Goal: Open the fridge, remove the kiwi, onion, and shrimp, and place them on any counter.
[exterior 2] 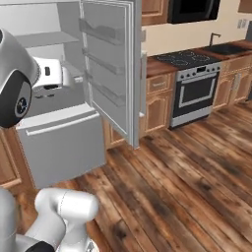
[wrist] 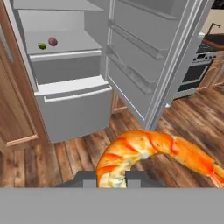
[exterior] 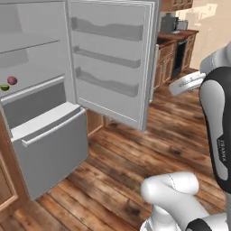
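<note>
The fridge (exterior: 108, 58) stands open, its door swung wide to the right and its bottom drawer (exterior: 49, 135) shut. On a white shelf inside lie the green kiwi (exterior: 4, 87) and, just to its right, the reddish-purple onion (exterior: 12, 80); the hand view has the kiwi (wrist: 42, 45) and onion (wrist: 52, 41) at upper left. My gripper (wrist: 111, 179) is shut on the orange shrimp (wrist: 148, 151), which curves up and to the right from between the fingertips (wrist: 89, 178). The hand is held well back from the fridge (wrist: 70, 87), above the wooden floor.
Right of the fridge door runs a reddish-brown counter top (exterior 2: 160, 65) over wooden cabinets, then a stove (exterior 2: 197, 88) and a sink (exterior 2: 226, 48). A brown cabinet (wrist: 15, 113) flanks the fridge on the left. The plank floor (exterior 2: 187, 172) spreads wide in front.
</note>
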